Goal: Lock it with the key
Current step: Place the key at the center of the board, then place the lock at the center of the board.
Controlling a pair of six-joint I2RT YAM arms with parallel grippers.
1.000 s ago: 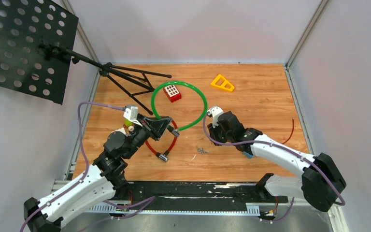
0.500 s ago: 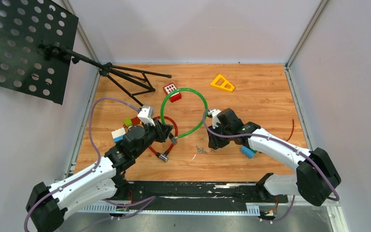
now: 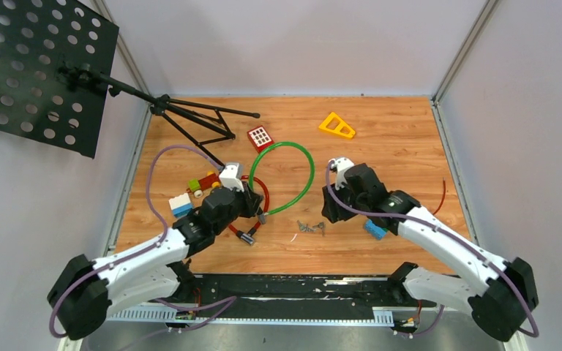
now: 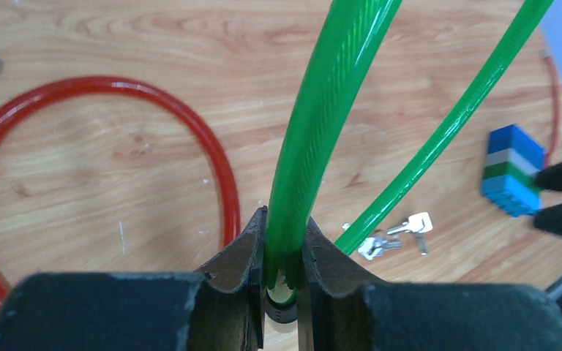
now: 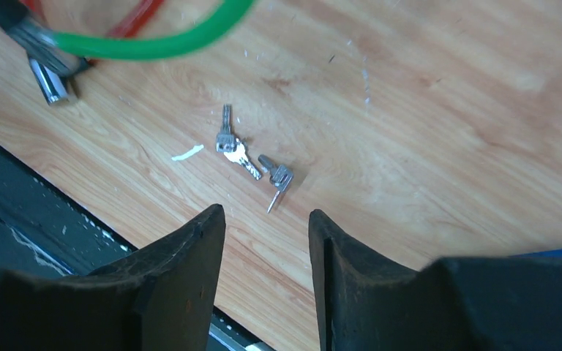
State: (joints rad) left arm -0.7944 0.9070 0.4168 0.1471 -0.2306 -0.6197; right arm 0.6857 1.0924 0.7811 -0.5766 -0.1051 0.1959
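Note:
My left gripper is shut on one end of the green cable lock. In the left wrist view its jaws pinch the green cable just above its dark end piece. A bunch of small silver keys lies on the wooden floor, between the two grippers. My right gripper is open and empty and hovers just right of the keys. They show ahead of its fingers in the right wrist view. A red cable lock lies under the left gripper, its metal end toward the front.
A black music stand with tripod legs is at the back left. A red window brick, a yellow triangle, toy blocks, a blue brick and a thin red wire lie around.
My left gripper has pulled the green cable toward the front and right; the loop narrowed and the red window brick is now outside it. My right gripper shifted slightly right, near the keys.

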